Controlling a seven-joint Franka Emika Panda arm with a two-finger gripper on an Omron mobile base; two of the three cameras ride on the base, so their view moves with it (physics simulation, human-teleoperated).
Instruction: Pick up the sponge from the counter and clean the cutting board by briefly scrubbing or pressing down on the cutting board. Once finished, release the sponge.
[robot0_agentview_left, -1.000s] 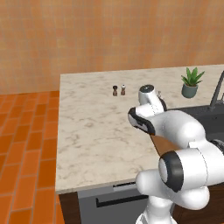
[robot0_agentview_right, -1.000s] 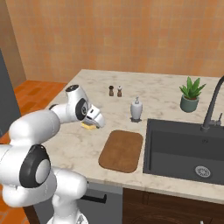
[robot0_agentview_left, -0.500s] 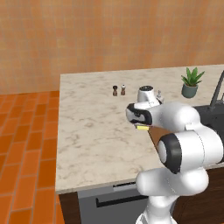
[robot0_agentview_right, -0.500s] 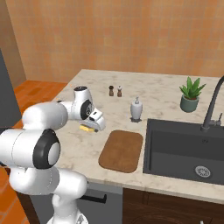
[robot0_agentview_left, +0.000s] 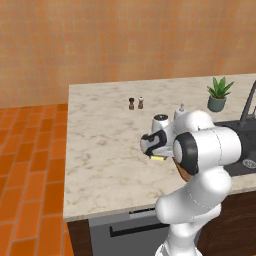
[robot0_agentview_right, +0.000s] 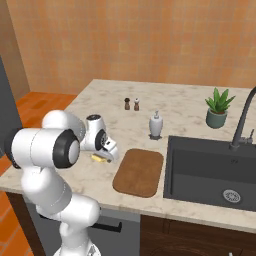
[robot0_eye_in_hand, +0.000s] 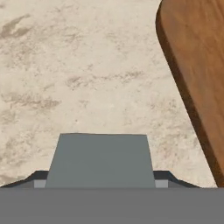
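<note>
Tool (robot0_agentview_right: 109, 151) grips the sponge (robot0_eye_in_hand: 100, 159) low over the desk (robot0_eye_in_hand: 78, 65), just beside the board (robot0_agentview_right: 139, 171)'s left edge.

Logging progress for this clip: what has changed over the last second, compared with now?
The gripper has carried the sponge a short way toward the counter's front edge, staying left of the cutting board; the sponge sits between the fingers and is not yet over the board. The arm folded in closer to the base. The board, soap dispenser, shakers and potted plant stayed put.
</note>
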